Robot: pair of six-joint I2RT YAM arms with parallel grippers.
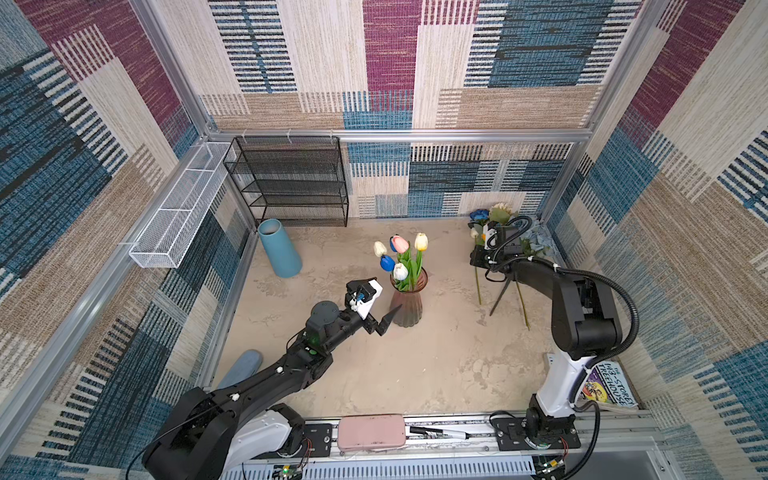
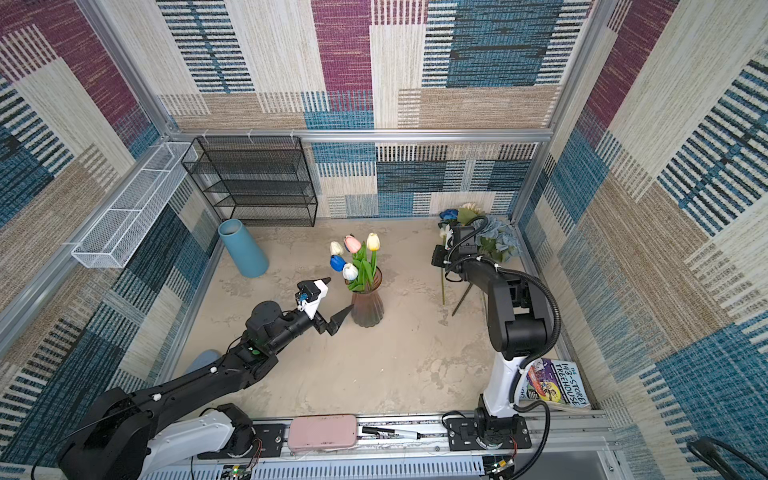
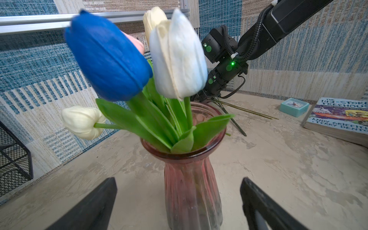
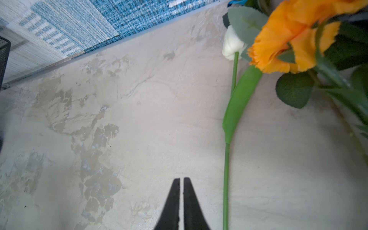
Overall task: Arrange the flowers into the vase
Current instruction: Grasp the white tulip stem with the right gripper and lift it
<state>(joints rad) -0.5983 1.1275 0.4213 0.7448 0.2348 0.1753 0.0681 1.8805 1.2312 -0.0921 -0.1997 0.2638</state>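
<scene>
A pink ribbed glass vase (image 1: 407, 309) (image 3: 191, 189) stands mid-table holding several tulips (image 1: 401, 257): blue (image 3: 107, 59), white (image 3: 179, 57), pink and yellow. My left gripper (image 2: 340, 294) is open, with one finger (image 3: 95, 207) on each side of the vase's upper body and not touching it. More flowers lie at the back right: a deep-blue rose (image 1: 480, 215), a cream sunflower (image 1: 500, 210), a dusty-blue bunch (image 2: 498, 237), an orange sunflower (image 4: 288, 39) and a white tulip (image 4: 232, 46). My right gripper (image 4: 181, 179) is shut and empty, just beside that tulip's stem (image 4: 226, 169).
A blue cylinder (image 1: 279, 249) stands at the back left by a black mesh shelf (image 1: 291, 183) and a white wire basket (image 1: 174, 212). A book (image 1: 609, 388) and a small blue clock (image 3: 294, 106) lie on the right. A pink case (image 1: 371, 432) and a marker (image 1: 440, 433) rest on the front rail.
</scene>
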